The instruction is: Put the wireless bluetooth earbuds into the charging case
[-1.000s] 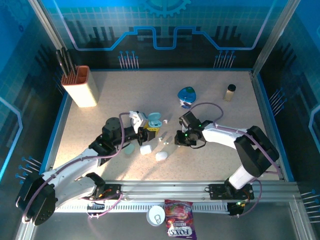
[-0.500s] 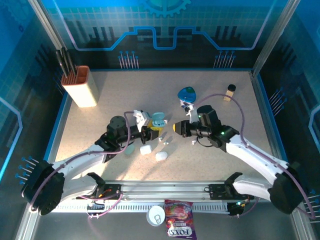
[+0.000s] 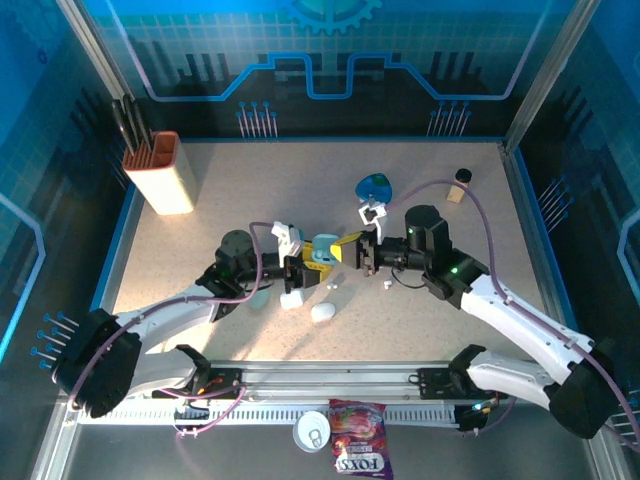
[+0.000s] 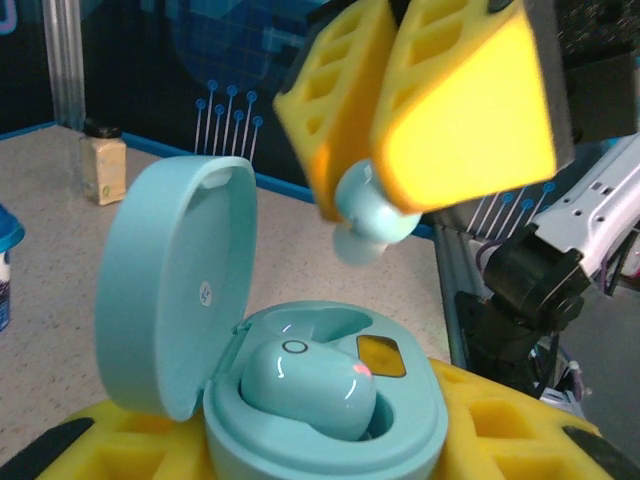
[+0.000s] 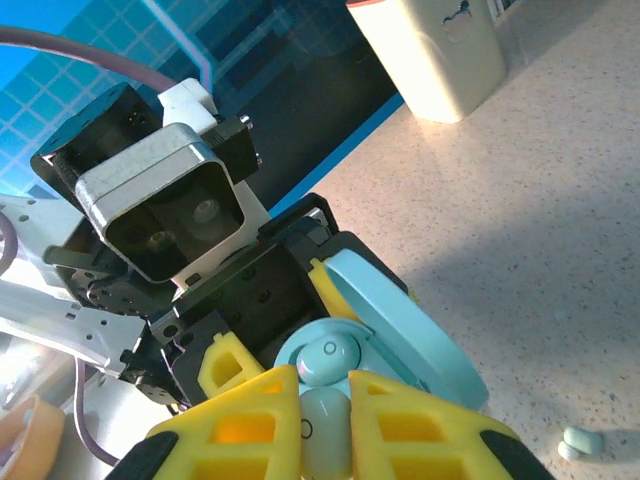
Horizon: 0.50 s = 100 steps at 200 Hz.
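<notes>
My left gripper [image 3: 312,262] is shut on an open pale teal charging case [image 4: 330,425], whose lid [image 4: 175,290] stands up on the left. One teal earbud [image 4: 305,385] sits in a well of the case. My right gripper [image 5: 325,420] is shut on a second teal earbud [image 5: 325,440], pinched between its yellow pads [image 4: 460,100]. This earbud [image 4: 365,215] hangs just above the case without touching it. In the top view the two grippers meet at the table's middle, around the case [image 3: 325,245].
Two white pebble-shaped cases [image 3: 293,299] [image 3: 322,312] lie near the left gripper. Small loose earbuds [image 3: 387,286] [image 5: 578,442] lie on the table. A knife block [image 3: 168,173] stands back left, and a blue object [image 3: 375,188] and a small bottle [image 3: 460,185] at the back right.
My right gripper has risen from the table and swung left with the teal earbud, over the open case. The left gripper has moved slightly right with the case.
</notes>
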Each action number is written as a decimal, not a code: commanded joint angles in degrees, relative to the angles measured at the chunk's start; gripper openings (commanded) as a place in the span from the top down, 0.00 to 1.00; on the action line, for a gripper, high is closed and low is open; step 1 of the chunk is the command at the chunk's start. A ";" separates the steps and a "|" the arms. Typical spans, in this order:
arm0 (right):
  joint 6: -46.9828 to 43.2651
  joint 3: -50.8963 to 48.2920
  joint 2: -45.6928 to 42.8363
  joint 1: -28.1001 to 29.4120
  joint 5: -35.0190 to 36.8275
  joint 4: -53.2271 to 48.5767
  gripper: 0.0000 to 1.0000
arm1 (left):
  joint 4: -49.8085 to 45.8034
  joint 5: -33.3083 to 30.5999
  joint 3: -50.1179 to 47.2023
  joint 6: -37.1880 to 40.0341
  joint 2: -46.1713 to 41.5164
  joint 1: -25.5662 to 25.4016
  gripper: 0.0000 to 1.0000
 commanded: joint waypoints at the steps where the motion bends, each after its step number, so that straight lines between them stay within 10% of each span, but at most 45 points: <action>1: -1.61 1.80 1.03 0.70 -1.12 1.28 0.84 | 4.82 3.32 0.66 -1.73 0.03 0.27 0.61; 100: 1.10 1.75 2.96 1.30 -2.54 0.48 0.83 | 5.58 -0.99 -0.06 -1.46 -0.35 0.32 0.61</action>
